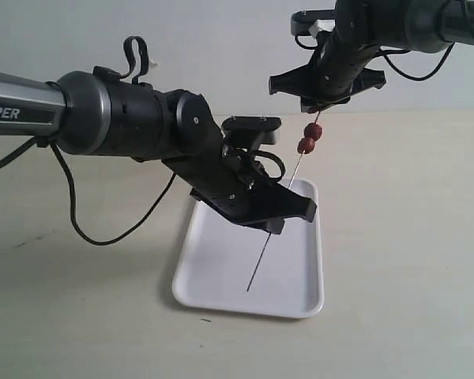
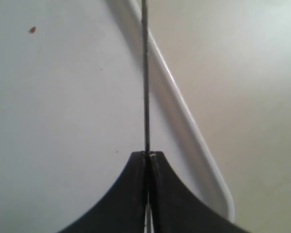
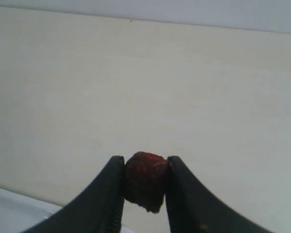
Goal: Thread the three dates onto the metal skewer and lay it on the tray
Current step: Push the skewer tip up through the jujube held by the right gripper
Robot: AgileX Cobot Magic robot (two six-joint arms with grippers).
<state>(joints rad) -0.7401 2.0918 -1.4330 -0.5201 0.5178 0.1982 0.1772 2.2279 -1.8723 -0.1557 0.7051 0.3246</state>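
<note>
Metal skewer [image 1: 257, 268], clamped in your left gripper [image 2: 148, 154] over the tray [image 1: 213, 284], is carrying two dates [image 1: 306, 145] just below your right gripper [image 3: 144, 162], which is squeezing the third date [image 3: 144, 184]; pushing off-axis could be levering the skewer loose.

Soft, even, diffuse light fills all three views without hard glare; in the exterior view the left arm [image 1: 134, 118] throws only a faint grey shadow on the table [image 1: 411, 253] left of the tray [image 1: 221, 272]. The wrist views are less sharp: the metal skewer [image 2: 146, 73] and tray rim are blurred, and the date [image 3: 144, 180] looks slightly smeared
</note>
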